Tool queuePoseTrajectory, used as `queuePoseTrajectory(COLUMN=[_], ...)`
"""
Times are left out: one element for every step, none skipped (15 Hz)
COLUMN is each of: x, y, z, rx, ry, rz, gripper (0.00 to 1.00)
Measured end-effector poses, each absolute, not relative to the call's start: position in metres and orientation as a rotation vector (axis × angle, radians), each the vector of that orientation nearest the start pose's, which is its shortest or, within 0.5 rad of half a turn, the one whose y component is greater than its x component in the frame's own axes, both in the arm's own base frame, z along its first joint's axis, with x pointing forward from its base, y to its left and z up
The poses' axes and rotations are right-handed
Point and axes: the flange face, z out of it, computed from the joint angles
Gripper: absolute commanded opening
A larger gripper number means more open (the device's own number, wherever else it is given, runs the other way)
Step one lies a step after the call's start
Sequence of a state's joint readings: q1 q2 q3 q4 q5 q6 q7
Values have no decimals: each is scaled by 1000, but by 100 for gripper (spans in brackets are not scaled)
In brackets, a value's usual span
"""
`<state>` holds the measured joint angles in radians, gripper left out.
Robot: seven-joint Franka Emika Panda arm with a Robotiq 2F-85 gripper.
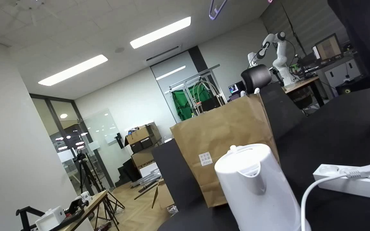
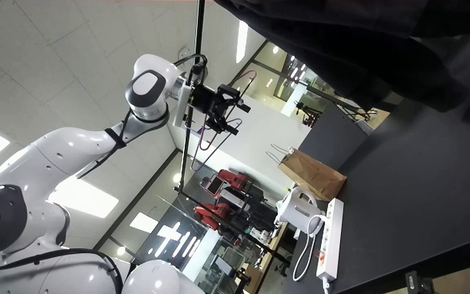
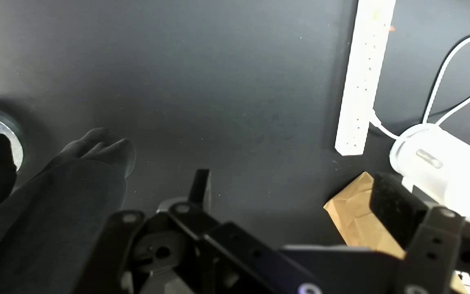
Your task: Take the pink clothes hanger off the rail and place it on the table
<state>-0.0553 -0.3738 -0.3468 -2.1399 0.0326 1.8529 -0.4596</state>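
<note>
- Pink clothes hanger [image 2: 254, 74]: beside the rail [image 2: 184, 163], at the gripper [image 2: 239, 119]; hook on rail or off, cannot tell.
- Gripper state: near the rail; fingers [image 3: 394, 204] spread well apart in the wrist view. Contact with the pink frame not resolvable.
- Purple hanger [image 1: 213, 18]: in both exterior views; near the rail, just beside the pink one.
- Table [image 2: 402, 175]: below the rail, well apart from it; bears paper bag [image 2: 314, 173], white kettle [image 2: 299, 212], power strip [image 2: 331, 241].

A robotics lab — white robot arm [image 1: 281, 61] on a far workbench [image 1: 302, 84], red-and-black robot [image 2: 218, 209], tripod [image 1: 85, 170], monitor [image 1: 328, 48].
</note>
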Motion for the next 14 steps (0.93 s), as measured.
queuePoseTrajectory(x=[414, 414, 414, 414, 414, 414, 414, 414, 415, 416, 417, 419, 420, 421], y=[-192, -192, -192, -192, -192, -192, -192, -191, -190, -188, -186, -184, -183, -181], z=[554, 554, 554, 554, 554, 554, 554, 554, 556, 560, 566, 574, 583, 592], rx=[-3018, -3018, -3018, -3018, -3018, -3019, -3020, -3021, -3020, -3021, -3023, -3024, -3024, -3021], ry=[-102, -102, -102, -102, -102, -102, -103, -106, -111, -118, -125, -133, -141, -148], rz=[-187, -187, -187, -187, -187, -186, -184, -184, -188, -195, -205, -214, -229, -248], gripper=[100, 100, 100, 100, 100, 100, 100, 100, 100, 100, 100, 100, 100, 100])
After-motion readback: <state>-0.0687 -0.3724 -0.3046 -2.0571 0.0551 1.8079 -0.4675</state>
